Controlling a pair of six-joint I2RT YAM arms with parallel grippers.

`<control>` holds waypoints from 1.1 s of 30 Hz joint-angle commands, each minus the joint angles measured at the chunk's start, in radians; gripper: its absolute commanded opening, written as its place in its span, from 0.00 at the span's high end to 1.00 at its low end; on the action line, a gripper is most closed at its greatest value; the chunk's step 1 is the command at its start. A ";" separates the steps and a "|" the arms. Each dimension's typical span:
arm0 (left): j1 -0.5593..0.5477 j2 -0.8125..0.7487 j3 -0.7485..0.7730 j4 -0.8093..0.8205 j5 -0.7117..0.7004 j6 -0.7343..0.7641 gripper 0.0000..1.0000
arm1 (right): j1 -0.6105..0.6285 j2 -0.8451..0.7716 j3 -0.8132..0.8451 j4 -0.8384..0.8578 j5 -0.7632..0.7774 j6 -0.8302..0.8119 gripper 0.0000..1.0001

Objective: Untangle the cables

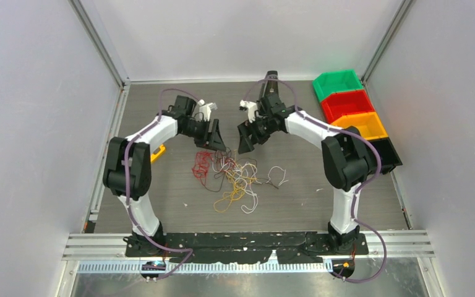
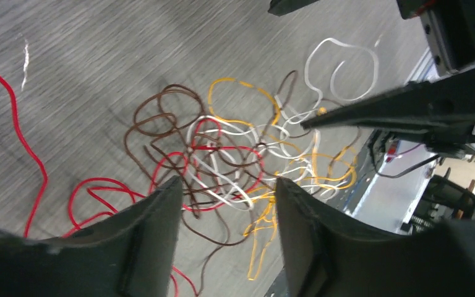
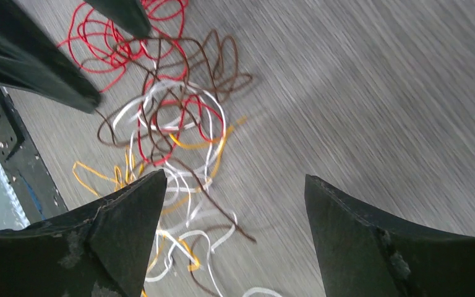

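Half open and closing, the left claw [image 1: 215, 142] hangs at eleven o'clock of the cables [image 1: 232, 176], the right claw [image 1: 246, 141] spread at one (flanking them, I'd say, to tug opposite ways); they lie knotted mid desk [image 1: 321, 192]

The cables [image 1: 232, 176] are lying in a loose tangle at the middle of the surface [image 1: 309, 192]. The left gripper [image 1: 216, 145] and right gripper [image 1: 245, 145] are hanging side by side over its far edge. A row of bins [image 1: 355, 117] is sitting along the right edge.
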 commanded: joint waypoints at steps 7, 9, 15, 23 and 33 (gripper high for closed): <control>0.003 0.050 -0.039 0.134 0.006 -0.055 0.87 | 0.117 0.146 0.050 0.289 -0.052 0.202 0.15; 0.004 0.034 -0.058 0.160 0.012 -0.071 0.96 | 0.137 0.170 0.031 0.325 -0.022 0.218 0.18; 0.061 -0.082 -0.066 0.118 0.068 -0.065 1.00 | 0.133 0.154 -0.008 0.259 0.097 0.170 0.57; 0.302 -0.419 -0.014 0.088 0.144 -0.063 1.00 | -0.020 -0.136 -0.212 0.055 0.201 -0.053 0.88; 0.556 -0.507 0.195 0.165 0.135 -0.172 1.00 | -0.212 -0.280 -0.279 -0.117 0.194 -0.205 0.93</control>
